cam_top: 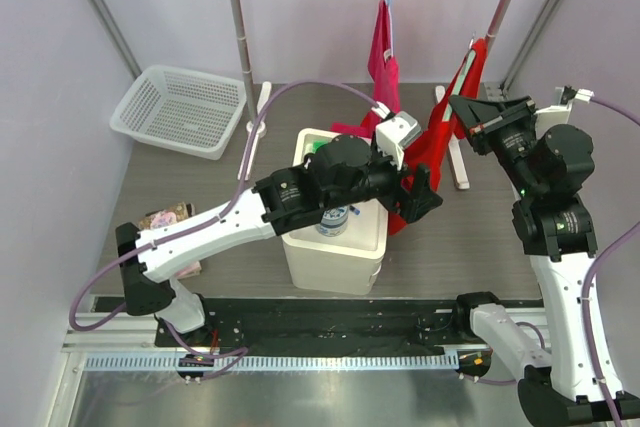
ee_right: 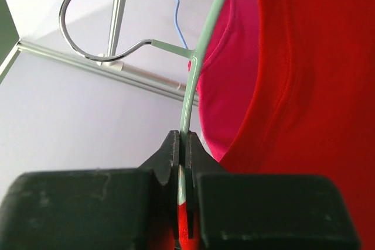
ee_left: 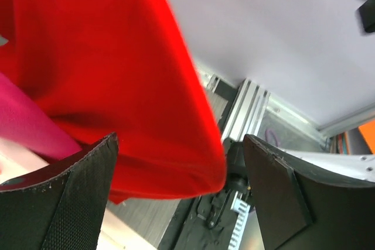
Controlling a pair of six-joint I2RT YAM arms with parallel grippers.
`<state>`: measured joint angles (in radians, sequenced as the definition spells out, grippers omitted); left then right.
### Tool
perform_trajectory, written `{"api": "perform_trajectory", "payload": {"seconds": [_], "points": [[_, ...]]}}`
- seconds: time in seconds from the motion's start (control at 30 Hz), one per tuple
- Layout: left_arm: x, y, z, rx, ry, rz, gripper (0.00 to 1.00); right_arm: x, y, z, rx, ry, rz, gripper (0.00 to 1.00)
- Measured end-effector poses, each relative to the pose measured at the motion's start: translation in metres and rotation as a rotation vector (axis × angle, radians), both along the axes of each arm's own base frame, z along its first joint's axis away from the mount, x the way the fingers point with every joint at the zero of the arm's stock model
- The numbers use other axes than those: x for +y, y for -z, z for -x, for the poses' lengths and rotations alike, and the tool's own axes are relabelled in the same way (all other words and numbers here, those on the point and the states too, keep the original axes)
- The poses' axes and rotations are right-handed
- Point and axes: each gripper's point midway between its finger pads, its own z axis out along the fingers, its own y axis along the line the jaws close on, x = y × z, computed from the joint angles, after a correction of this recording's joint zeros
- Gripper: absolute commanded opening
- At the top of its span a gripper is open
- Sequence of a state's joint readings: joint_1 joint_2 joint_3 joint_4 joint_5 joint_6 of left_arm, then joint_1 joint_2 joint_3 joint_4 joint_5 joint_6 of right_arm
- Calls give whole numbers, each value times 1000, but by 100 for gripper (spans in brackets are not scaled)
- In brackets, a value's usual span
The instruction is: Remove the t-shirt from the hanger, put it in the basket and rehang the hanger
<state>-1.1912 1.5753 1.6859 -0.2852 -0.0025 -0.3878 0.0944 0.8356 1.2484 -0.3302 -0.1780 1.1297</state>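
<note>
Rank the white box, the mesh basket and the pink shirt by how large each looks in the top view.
1. White box, largest even though partly covered.
2. Mesh basket.
3. Pink shirt, a narrow hanging strip.

The t-shirt (ee_left: 129, 86) is plain red, the hanger (ee_right: 202, 42) pale green, the other garment (cam_top: 383, 57) pink, the basket (cam_top: 222, 112) white.

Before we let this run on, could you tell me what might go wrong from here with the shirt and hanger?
1. The open left gripper faces the hem of the red t-shirt, but the pink garment lies right alongside, so closing could catch both fabrics.
2. The right gripper pinches only the thin wire of the green hanger; a hard pull on the shirt might twist or slip it.
3. The hanger's metal hook sits close to the blue hanger; they might snag.
</note>
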Motion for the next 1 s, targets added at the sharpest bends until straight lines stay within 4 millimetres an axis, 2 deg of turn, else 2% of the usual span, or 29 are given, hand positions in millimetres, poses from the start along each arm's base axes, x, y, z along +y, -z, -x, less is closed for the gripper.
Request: {"api": "perform_trajectory", "payload": {"seconds": [0.13, 0.23, 0.27, 0.33, 0.37, 0.47, 0.53, 0.57, 0.6, 0.73, 1.0], "points": [[5, 23, 2, 15, -2, -42, 87, -5, 4, -2, 25, 32, -18, 1], [5, 31, 3, 21, 7, -59, 79, -7, 3, -1, 29, 45, -36, 1], [5, 31, 3, 20, 6, -59, 67, -8, 3, 0, 29, 48, -44, 1], [5, 31, 3, 23, 6, -57, 54, -10, 2, 1, 30, 57, -53, 1], [5, 31, 3, 18, 9, -58, 42, -11, 1, 1, 30, 64, -58, 1], [4, 30, 3, 20, 6, -57, 25, -17, 0, 3, 23, 98, -64, 1], [1, 27, 4, 21, 10, -52, 18, -22, -2, 6, 16, 128, -66, 1], [1, 27, 5, 19, 11, -51, 8, -25, -2, 6, 14, 144, -66, 1], [0, 27, 6, 20, 13, -50, 2, -28, -3, 8, 12, 158, -67, 1], [-1, 25, 8, 16, 23, -45, 0, -40, -2, 14, 10, 224, -64, 1], [-2, 25, 8, 18, 25, -43, 0, -53, 6, 15, 41, 296, -23, 1]]}}
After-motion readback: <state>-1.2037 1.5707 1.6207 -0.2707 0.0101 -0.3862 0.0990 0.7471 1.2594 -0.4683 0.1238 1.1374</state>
